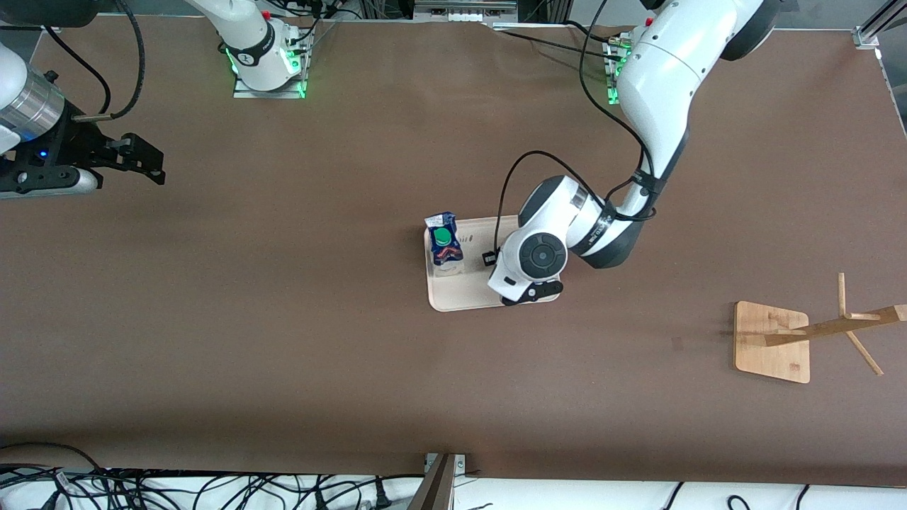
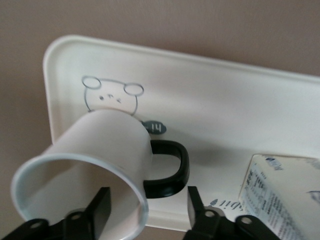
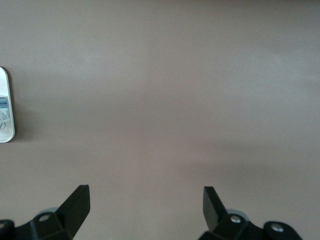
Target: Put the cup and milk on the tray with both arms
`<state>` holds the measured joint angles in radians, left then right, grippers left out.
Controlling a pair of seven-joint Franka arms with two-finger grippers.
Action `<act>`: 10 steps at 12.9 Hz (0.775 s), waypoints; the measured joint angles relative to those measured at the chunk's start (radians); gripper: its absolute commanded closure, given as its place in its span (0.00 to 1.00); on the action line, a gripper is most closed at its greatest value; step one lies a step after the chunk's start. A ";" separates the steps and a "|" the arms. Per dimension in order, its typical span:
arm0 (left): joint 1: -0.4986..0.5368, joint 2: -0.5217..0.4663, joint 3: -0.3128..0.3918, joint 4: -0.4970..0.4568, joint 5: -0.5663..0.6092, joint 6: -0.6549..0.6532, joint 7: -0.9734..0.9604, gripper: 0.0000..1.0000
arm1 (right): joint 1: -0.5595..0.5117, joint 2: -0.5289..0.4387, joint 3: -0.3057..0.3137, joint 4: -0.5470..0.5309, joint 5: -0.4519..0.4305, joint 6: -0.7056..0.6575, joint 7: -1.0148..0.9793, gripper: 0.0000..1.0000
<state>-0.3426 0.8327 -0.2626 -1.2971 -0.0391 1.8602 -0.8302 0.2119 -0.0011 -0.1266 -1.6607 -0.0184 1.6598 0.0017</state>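
Milk (image 1: 443, 239) stands on tray (image 1: 460, 294). Left gripper (image 2: 145, 210), fingers spread around the cup (image 2: 95, 165) rim, appears to be releasing; withdrawal upward comes next. Right gripper (image 3: 145, 205) waits with fingers apart over bare worktop (image 1: 283, 319).

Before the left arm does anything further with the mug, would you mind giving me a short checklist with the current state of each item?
1. Milk is on the tray: ok, upright at the end toward the right arm.
2. Cup is over the tray: ok, the left wrist view shows it above the bear drawing.
3. Cup rests on the tray: ok.
4. Left gripper has its fingers astride the cup's rim, one inside, one outside: ok.
5. Cup is apart from the milk: ok, a gap shows between the handle and the carton.
6. Right gripper is out of the way: ok, open over bare table, waiting.
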 measured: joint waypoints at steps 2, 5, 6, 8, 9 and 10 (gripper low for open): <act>0.042 -0.044 0.001 0.017 0.000 -0.032 0.019 0.00 | -0.002 0.001 -0.002 0.000 0.000 -0.001 0.000 0.00; 0.155 -0.167 0.002 0.028 0.000 -0.123 0.148 0.00 | -0.002 0.002 -0.003 0.001 -0.001 -0.001 0.000 0.00; 0.205 -0.213 0.004 0.030 0.001 -0.159 0.208 0.00 | -0.003 0.003 -0.003 0.002 -0.001 -0.001 0.000 0.00; 0.314 -0.293 0.009 0.030 0.001 -0.224 0.346 0.00 | -0.002 0.003 -0.003 0.004 -0.001 0.000 0.000 0.00; 0.366 -0.324 0.011 0.030 0.004 -0.246 0.415 0.00 | -0.002 0.003 -0.003 0.007 -0.001 0.000 0.000 0.00; 0.410 -0.350 0.013 0.030 0.023 -0.264 0.468 0.00 | -0.001 0.003 -0.003 0.010 -0.001 0.000 0.000 0.00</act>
<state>0.0677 0.4828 -0.2498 -1.2675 -0.0166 1.5960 -0.3620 0.2105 0.0023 -0.1293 -1.6509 -0.0191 1.6594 0.0017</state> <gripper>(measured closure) 0.000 0.000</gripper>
